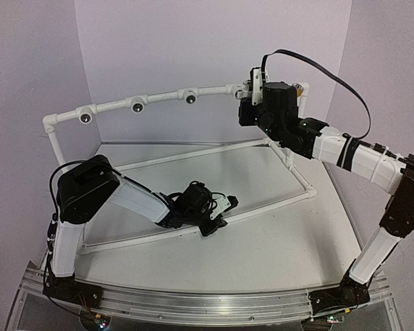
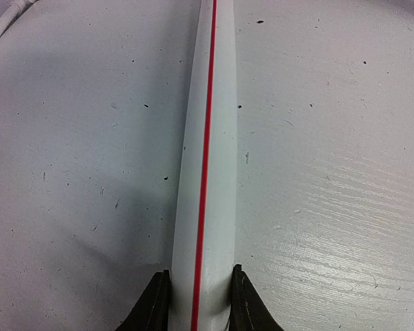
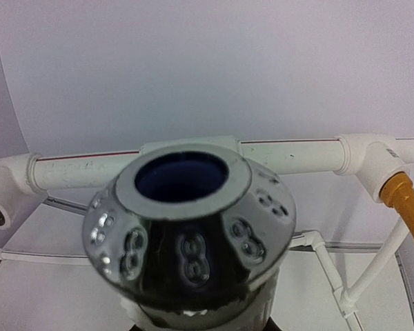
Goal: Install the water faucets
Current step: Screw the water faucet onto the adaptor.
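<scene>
top view: left arm (image 1: 134, 196) folded low, forearm running out flat over the table (image 1: 262, 262), left gripper (image 1: 212, 221) down on the front bottom pipe (image 1: 276, 205) of the pipe frame (image 1: 162, 101). Reads as a brace so the frame doesn't skate while the other side works. right arm (image 1: 345, 148) reaches up and across to the frame's top right corner, right gripper (image 1: 250, 88) at the end of the rail past the three sockets (image 1: 136, 105); its fingers don't show from here. left wrist: fingers (image 2: 152, 307) clamped either side of that pipe, red stripe dead centre between them, pipe lying flat on the table. right wrist: chrome domed fitting (image 3: 190, 221) with a dark blue bore fills the lower frame right where the fingers sit, so they're hidden; they're closed, looks like on the base of that fitting, not certain. it sits clear of the rail with a tee (image 3: 186, 146) behind it, so probably lining up. yellow-orange faucet (image 3: 407, 203) hangs off the next tee to the right, looks already seated. white faucet: can't pick it out in any view
</scene>
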Robot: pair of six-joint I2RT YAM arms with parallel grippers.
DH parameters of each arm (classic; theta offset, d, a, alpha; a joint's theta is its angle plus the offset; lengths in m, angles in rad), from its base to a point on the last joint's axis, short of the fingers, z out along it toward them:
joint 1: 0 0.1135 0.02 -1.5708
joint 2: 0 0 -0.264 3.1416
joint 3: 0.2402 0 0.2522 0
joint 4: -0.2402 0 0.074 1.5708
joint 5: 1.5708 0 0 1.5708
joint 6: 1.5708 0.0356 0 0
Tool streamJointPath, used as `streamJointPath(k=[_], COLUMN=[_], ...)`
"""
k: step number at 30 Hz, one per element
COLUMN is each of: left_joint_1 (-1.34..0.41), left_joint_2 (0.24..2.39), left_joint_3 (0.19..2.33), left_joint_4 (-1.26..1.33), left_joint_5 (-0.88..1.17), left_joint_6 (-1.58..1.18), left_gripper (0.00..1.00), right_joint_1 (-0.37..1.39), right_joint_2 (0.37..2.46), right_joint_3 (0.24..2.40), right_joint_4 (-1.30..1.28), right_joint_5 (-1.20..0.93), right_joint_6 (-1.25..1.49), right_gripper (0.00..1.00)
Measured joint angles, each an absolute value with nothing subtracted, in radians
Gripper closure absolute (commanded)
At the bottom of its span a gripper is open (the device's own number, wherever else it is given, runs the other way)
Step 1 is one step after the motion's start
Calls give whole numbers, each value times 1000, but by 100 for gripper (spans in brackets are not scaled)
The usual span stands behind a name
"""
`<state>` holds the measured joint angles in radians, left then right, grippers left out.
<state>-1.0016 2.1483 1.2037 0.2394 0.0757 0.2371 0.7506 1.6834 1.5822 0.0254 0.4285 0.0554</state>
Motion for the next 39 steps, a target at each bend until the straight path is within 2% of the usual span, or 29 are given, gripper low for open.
streamJointPath(k=[39], left_joint_1=[-1002], left_joint_2=[2150], left_joint_3=[1204], left_joint_4=[244], left_joint_5=[75], left_joint_6=[238], left_gripper=[100], right_joint_1=[750], right_joint_2=[1700], right_joint_3=[1582], right_joint_4=[60], right_joint_5=[419], right_joint_6=[529], right_gripper=[100])
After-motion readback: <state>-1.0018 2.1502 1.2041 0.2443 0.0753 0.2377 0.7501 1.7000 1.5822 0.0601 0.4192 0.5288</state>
